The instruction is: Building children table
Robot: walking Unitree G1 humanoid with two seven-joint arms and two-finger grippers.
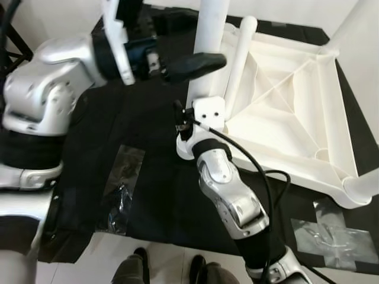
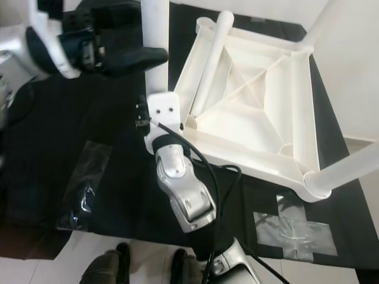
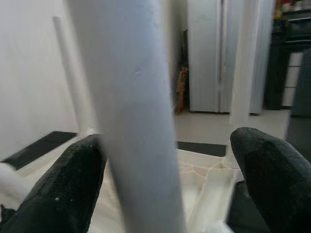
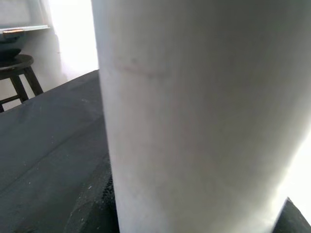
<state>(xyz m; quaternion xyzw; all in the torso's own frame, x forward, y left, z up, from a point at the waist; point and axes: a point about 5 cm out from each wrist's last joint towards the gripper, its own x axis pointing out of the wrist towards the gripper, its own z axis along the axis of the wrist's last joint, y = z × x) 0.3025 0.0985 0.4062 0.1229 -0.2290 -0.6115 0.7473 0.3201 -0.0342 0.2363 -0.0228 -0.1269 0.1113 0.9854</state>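
White moulded plastic makes up the small children's table top [image 1: 296, 112], which lies upside down on a black-covered work table [image 1: 148, 160], its ribbed underside facing up. A white cylindrical plastic table leg [image 1: 211, 35] stands upright at the near left corner of the top, and a second white leg [image 1: 240, 56] lies loose inside the frame just beside it; further legs rise at the far right [image 1: 355, 23] and near right [image 1: 362, 186] corners. The left gripper [image 1: 192, 64] reaches in from the left, its jaws spread to either side of the upright leg, one black finger [image 3: 63, 189] touching the leg and the other [image 3: 274, 170] apart from it. The right gripper [image 1: 198, 127] comes up from below to the base of the same leg; its wrist camera sits right against the white tube, and whether its jaws are pinching it cannot be told. Clear plastic wrappers lie on the work table at near left [image 1: 118, 198] and near right [image 1: 331, 236]. A person's dark shoes [image 1: 169, 263] stand by the work table's near edge. No writing or brand marks can be read.
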